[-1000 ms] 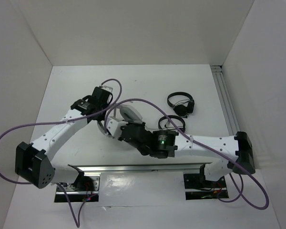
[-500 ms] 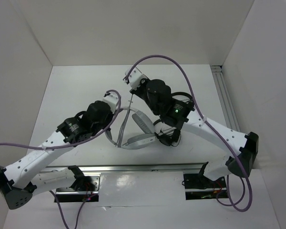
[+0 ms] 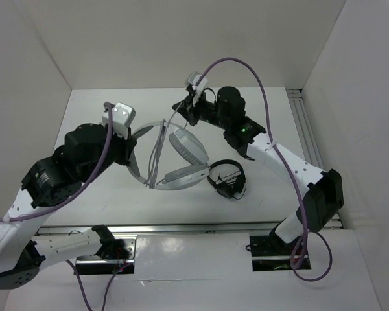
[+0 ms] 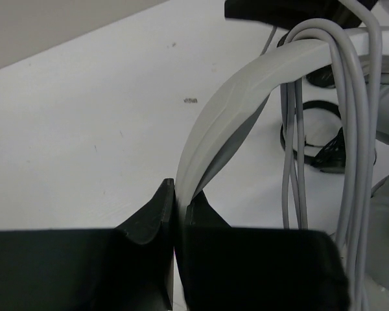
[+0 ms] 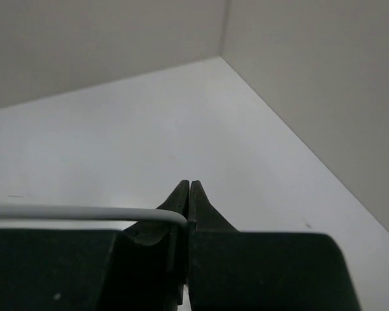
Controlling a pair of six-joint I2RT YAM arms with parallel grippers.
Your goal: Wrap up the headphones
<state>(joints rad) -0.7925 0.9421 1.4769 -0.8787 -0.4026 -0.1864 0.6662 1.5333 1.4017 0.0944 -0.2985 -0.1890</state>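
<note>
The light grey headphones (image 3: pixel 185 162) are held above the table, earcups to the right and the headband (image 3: pixel 137 173) to the left. My left gripper (image 3: pixel 131 159) is shut on the headband (image 4: pixel 246 84), which shows pinched between the jaws in the left wrist view (image 4: pixel 181 194). Several turns of the thin grey cable (image 4: pixel 350 129) hang around the headband. My right gripper (image 3: pixel 185 109) is at the far middle, shut on the cable (image 5: pixel 84 212), which runs taut from it down across the headphones (image 3: pixel 159 152). In the right wrist view the gripper (image 5: pixel 190 188) is shut.
Small black on-ear headphones (image 3: pixel 228 179) lie on the table just right of the grey ones, and show in the left wrist view (image 4: pixel 324 149). White walls enclose the table on the left, back and right. A metal rail (image 3: pixel 308 139) runs along the right side.
The left gripper has risen with the headband. The right gripper has moved further back with the cable, pulling it taut across the headphones.
</note>
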